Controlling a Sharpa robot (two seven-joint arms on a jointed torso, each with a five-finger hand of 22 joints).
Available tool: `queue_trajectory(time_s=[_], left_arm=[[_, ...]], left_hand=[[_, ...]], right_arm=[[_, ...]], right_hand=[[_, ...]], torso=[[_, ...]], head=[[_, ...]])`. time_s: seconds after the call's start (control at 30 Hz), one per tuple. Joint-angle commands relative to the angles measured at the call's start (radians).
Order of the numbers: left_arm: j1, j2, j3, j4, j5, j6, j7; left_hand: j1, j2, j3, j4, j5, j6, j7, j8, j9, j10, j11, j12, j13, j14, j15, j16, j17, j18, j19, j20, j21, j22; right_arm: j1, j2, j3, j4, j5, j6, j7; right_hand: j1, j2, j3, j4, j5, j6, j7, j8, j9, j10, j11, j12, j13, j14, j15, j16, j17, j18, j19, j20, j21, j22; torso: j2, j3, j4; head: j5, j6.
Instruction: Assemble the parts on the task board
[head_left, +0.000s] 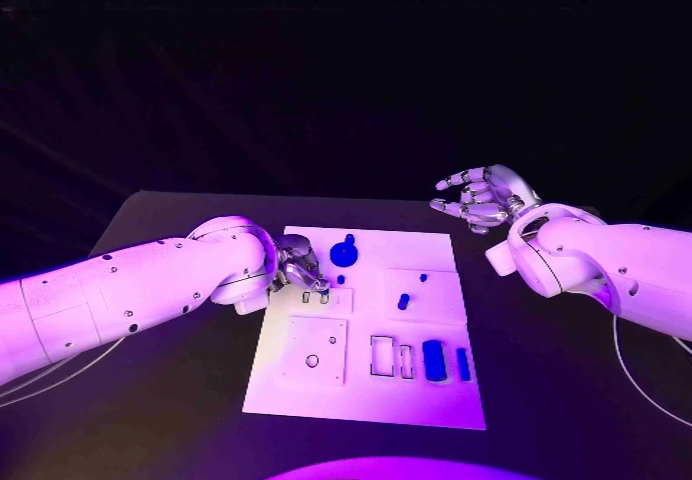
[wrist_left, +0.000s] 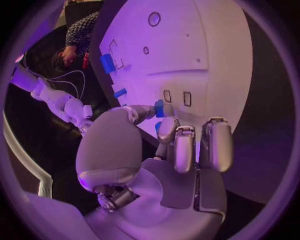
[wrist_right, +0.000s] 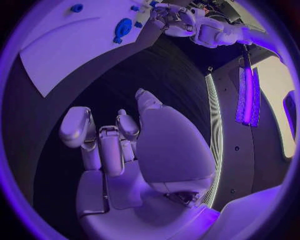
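I see the left robot hand (head_left: 300, 271) down at the left edge of the task board (head_left: 433, 405), its fingers curled over two small slots there. In the left wrist view its fingertips (wrist_left: 167, 129) pinch a small blue part (wrist_left: 159, 108) just above those slots. The right robot hand (head_left: 482, 199) hovers off the board's far right corner above the desk (head_left: 173, 400), fingers spread and holding nothing. On the board, a round blue part (head_left: 343, 251) lies near the far edge, a small blue peg (head_left: 404, 300) sits mid-board, and a blue block (head_left: 434, 361) with a thin blue strip (head_left: 463, 364) beside it stands near the right edge.
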Motion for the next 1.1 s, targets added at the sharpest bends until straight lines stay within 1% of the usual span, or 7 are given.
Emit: queue_trajectory(time_s=[0.03, 0.27, 0.57, 0.7, 0.93, 1.0, 1.1], left_arm=[[-0.003, 0.005, 0.0, -0.001, -0.019, 0.009, -0.009], [-0.007, 0.01, -0.001, -0.003, -0.018, 0.014, -0.012], [-0.012, 0.016, -0.003, -0.007, -0.026, 0.019, -0.016], [-0.014, 0.017, -0.003, -0.007, -0.036, 0.031, -0.018], [-0.017, 0.015, -0.003, -0.009, -0.051, 0.043, -0.022], [-0.017, 0.014, -0.003, -0.008, -0.054, 0.043, -0.024], [-0.018, 0.014, -0.003, -0.007, -0.058, 0.042, -0.025]], left_hand=[[-0.01, -0.002, 0.22, -0.226, 0.011, 0.007, -0.001, 0.0, 0.001, 0.01, 0.0, 0.003, 0.002, 0.099, -0.007, -0.005, 0.248, -0.006, 0.003, -0.008, 0.004, 0.0], [-0.011, -0.003, 0.221, -0.228, 0.017, 0.009, -0.001, -0.001, 0.002, 0.012, 0.0, 0.004, 0.004, 0.099, -0.007, -0.005, 0.248, -0.006, 0.003, -0.008, 0.004, -0.001], [-0.014, -0.004, 0.222, -0.23, 0.025, 0.012, -0.002, -0.002, 0.002, 0.014, -0.001, 0.004, 0.005, 0.099, -0.008, -0.006, 0.247, -0.006, 0.002, -0.009, 0.003, -0.002], [-0.014, -0.005, 0.222, -0.23, 0.027, 0.012, -0.002, -0.002, 0.002, 0.015, -0.001, 0.004, 0.006, 0.099, -0.008, -0.006, 0.247, -0.006, 0.002, -0.009, 0.003, -0.002], [-0.015, -0.005, 0.222, -0.231, 0.029, 0.013, -0.002, -0.002, 0.002, 0.013, -0.001, 0.002, 0.004, 0.099, -0.008, -0.006, 0.247, -0.006, 0.002, -0.009, 0.003, -0.002], [-0.015, -0.005, 0.222, -0.231, 0.029, 0.013, -0.002, -0.002, 0.002, 0.013, -0.001, 0.002, 0.004, 0.099, -0.008, -0.006, 0.247, -0.006, 0.002, -0.009, 0.003, -0.002], [-0.015, -0.005, 0.222, -0.231, 0.029, 0.013, -0.002, -0.002, 0.002, 0.013, -0.001, 0.002, 0.004, 0.099, -0.008, -0.006, 0.247, -0.006, 0.002, -0.009, 0.003, -0.002]], right_arm=[[-0.001, 0.001, 0.0, 0.001, -0.025, 0.003, 0.006], [-0.001, 0.001, 0.0, 0.0, -0.033, 0.004, 0.007], [-0.002, 0.002, 0.0, -0.001, -0.035, 0.004, 0.007], [-0.002, 0.002, 0.0, -0.002, -0.036, 0.004, 0.007], [-0.003, 0.002, 0.0, -0.003, -0.034, 0.005, 0.008], [-0.003, 0.003, 0.0, -0.003, -0.034, 0.005, 0.008], [-0.004, 0.003, 0.0, -0.003, -0.034, 0.004, 0.007]], right_hand=[[-0.008, 0.008, 0.005, -0.001, -0.003, 0.002, -0.004, 0.007, 0.0, -0.003, -0.001, -0.004, -0.001, 0.05, -0.005, -0.003, 0.036, 0.006, -0.003, -0.002, 0.001, 0.004], [-0.012, 0.008, 0.005, -0.001, -0.004, 0.001, -0.005, 0.008, 0.0, -0.002, -0.001, -0.004, -0.001, 0.05, -0.005, -0.003, 0.035, 0.005, -0.002, -0.002, 0.001, 0.004], [-0.015, 0.008, 0.004, 0.0, -0.004, 0.001, -0.005, 0.009, 0.0, -0.001, -0.001, -0.003, -0.001, 0.05, -0.005, -0.004, 0.035, 0.006, -0.002, -0.002, 0.0, 0.003], [-0.015, 0.008, 0.004, 0.0, -0.004, 0.001, -0.005, 0.009, 0.0, -0.001, -0.001, -0.003, -0.001, 0.05, -0.005, -0.004, 0.035, 0.006, -0.002, -0.002, 0.0, 0.003], [-0.018, 0.01, 0.005, 0.0, -0.004, 0.001, -0.005, 0.01, -0.001, -0.002, -0.002, -0.005, -0.003, 0.05, -0.006, -0.004, 0.036, 0.005, -0.002, -0.002, 0.0, 0.003], [-0.018, 0.01, 0.005, 0.0, -0.004, 0.001, -0.005, 0.01, -0.001, -0.002, -0.002, -0.005, -0.003, 0.05, -0.006, -0.004, 0.036, 0.005, -0.002, -0.002, 0.0, 0.003], [-0.018, 0.01, 0.005, 0.0, -0.004, 0.001, -0.005, 0.01, -0.001, -0.002, -0.002, -0.005, -0.003, 0.05, -0.006, -0.004, 0.036, 0.005, -0.002, -0.002, 0.0, 0.003]], torso=[[0.0, 0.0004, -0.0006], [0.0, 0.0006, -0.0003], [0.0, -0.0001, -0.0001], [0.0, -0.0003, 0.0004], [0.0, -0.0001, 0.0008], [0.0, 0.0003, 0.0], [0.0, -0.0001, 0.0]], head=[[0.001, -0.002], [-0.002, -0.005], [-0.001, -0.007], [-0.005, -0.007], [-0.003, -0.009], [-0.002, -0.01], [-0.001, -0.01]])
